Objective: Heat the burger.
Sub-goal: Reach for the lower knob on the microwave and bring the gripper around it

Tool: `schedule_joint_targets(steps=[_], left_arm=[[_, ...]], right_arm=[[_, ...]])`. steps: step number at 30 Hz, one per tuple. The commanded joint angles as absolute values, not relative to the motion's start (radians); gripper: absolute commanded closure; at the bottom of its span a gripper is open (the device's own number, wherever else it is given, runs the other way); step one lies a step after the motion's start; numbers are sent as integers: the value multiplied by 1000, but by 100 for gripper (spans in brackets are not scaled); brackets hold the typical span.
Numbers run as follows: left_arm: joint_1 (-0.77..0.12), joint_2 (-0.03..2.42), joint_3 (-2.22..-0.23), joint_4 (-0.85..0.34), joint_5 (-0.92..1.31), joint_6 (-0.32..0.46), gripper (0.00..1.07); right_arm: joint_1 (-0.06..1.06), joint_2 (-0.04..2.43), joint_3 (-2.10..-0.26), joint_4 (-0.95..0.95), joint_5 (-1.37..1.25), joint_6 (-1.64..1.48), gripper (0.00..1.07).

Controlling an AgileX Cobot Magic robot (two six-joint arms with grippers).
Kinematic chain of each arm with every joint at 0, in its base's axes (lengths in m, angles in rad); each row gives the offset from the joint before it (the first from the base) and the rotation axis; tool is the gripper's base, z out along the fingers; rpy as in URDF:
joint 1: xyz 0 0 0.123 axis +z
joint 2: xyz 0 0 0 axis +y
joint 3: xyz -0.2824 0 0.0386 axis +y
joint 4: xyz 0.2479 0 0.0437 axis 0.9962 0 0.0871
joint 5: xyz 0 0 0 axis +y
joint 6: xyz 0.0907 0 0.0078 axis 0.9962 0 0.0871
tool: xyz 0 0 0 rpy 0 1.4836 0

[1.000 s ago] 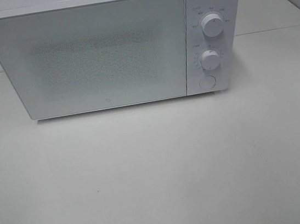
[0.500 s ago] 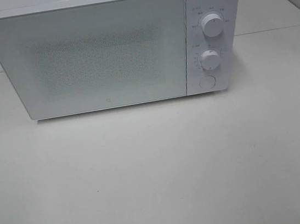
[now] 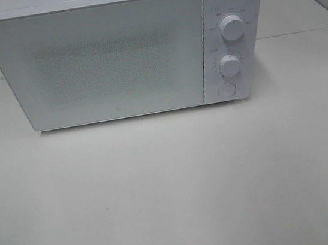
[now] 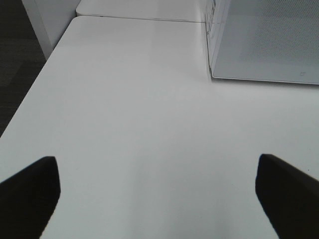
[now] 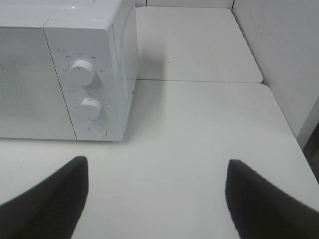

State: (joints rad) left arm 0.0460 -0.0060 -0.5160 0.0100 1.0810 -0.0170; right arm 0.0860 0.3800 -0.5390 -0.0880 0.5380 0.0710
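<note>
Locating the burger: not seen in any view; no bun shows on the table (image 3: 172,188). Judged to be either behind the shut door or out of frame; cannot tell which.
Microwave (image 3: 125,55): white, at the far side of the table, long axis running left to right.
Door (image 3: 97,71): closed flush; its speckled window gives no sight of the inside.
Controls: upper knob (image 3: 232,27), lower knob (image 3: 229,64) and round button (image 3: 226,89), stacked on the panel at the oven's right end.
Left gripper (image 4: 157,164): jaws spread wide, nothing between them; over bare table, with the door's left corner ahead and well apart.
Right gripper (image 5: 155,164): jaws spread, empty; the control panel lies ahead of it, well apart.
Deciding relation: the right arm is nearer the knobs and button, the left arm nearer the door's left edge. Any move on the controls or door release would likely fall to the right.
Burger's long axis: cannot be given.
Hidden: both arms are absent from the high view; only dark fingertips show in the wrist views; panel markings are too small to read.
</note>
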Motion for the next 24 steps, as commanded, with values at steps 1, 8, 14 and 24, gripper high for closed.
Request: schedule_joint_targets(steps=[1,8,14,24], left_arm=[[46,-22,-516,6,1069,-23,6],[46,-22,-516,6,1069,-23,6],[46,-22,-516,6,1069,-23,6],[46,-22,-516,6,1069,-23,6]], right_arm=[[80,471,-546,-92,432,75,28],[80,616,-545,-92,280,75,30],[80,746,-492,-92,35,75,31],[80,938,-352,-92,-376,71,31]])
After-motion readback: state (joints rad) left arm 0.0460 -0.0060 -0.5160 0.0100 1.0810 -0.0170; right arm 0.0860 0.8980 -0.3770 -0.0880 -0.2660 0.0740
